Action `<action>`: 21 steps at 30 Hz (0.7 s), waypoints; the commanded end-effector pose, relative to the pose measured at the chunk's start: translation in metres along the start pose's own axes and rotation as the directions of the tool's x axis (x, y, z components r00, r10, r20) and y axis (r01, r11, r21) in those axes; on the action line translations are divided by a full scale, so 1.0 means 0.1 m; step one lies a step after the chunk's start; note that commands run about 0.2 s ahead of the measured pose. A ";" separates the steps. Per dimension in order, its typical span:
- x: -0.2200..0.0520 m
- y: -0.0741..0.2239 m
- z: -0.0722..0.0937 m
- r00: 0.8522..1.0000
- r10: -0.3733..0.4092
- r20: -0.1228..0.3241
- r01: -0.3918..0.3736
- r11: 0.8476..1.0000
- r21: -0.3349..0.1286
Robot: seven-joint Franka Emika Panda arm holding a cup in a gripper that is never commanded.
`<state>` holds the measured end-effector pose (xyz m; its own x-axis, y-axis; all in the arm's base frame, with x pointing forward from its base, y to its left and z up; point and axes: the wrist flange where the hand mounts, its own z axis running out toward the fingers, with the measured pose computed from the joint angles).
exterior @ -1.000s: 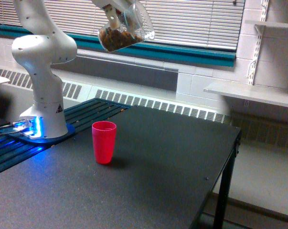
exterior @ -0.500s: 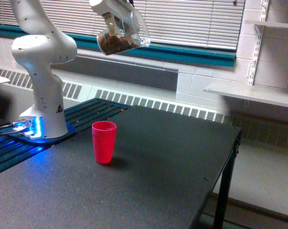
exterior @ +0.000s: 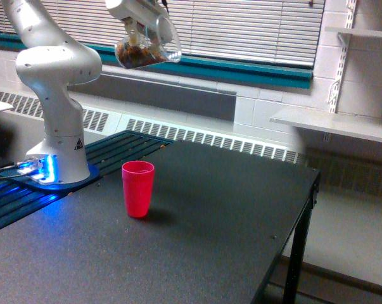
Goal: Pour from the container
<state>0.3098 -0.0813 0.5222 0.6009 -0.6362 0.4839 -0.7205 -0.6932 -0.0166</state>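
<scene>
High at the top of the exterior view, my gripper (exterior: pixel 139 26) is shut on the container (exterior: pixel 149 44), a clear round jar with brown pieces lying in its lower side. The jar is tilted, its mouth turned toward the exterior view's right. It hangs well above the black table (exterior: pixel 229 215). A red plastic cup (exterior: pixel 138 188) stands upright on the table, below the jar and far beneath it. Nothing is falling from the jar.
The white arm base (exterior: pixel 57 145) stands at the table's left on a blue-lit plate. A slatted rack (exterior: pixel 114 149) lies behind the cup. A window with blinds, a radiator and a wall shelf (exterior: pixel 333 123) are behind. The table's edge drops off at the right.
The gripper and the jar have shifted toward the exterior view's left and slightly up. The jar has rotated to a flatter tilt. The red cup has not moved.
</scene>
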 end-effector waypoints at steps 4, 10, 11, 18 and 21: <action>-0.23 0.07 -0.13 0.999 0.041 0.016 -0.041 0.999 -0.026; -0.35 0.11 -0.14 0.998 0.049 0.040 -0.048 0.998 -0.040; -0.36 0.11 -0.14 0.998 0.051 0.044 -0.049 0.998 -0.042; -0.43 0.14 -0.19 0.997 0.046 0.055 -0.043 0.997 -0.066; -0.46 0.14 -0.20 0.997 0.049 0.066 -0.044 0.996 -0.074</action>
<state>0.2690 -0.0611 0.5146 0.5926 -0.6818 0.4289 -0.7625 -0.6465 0.0256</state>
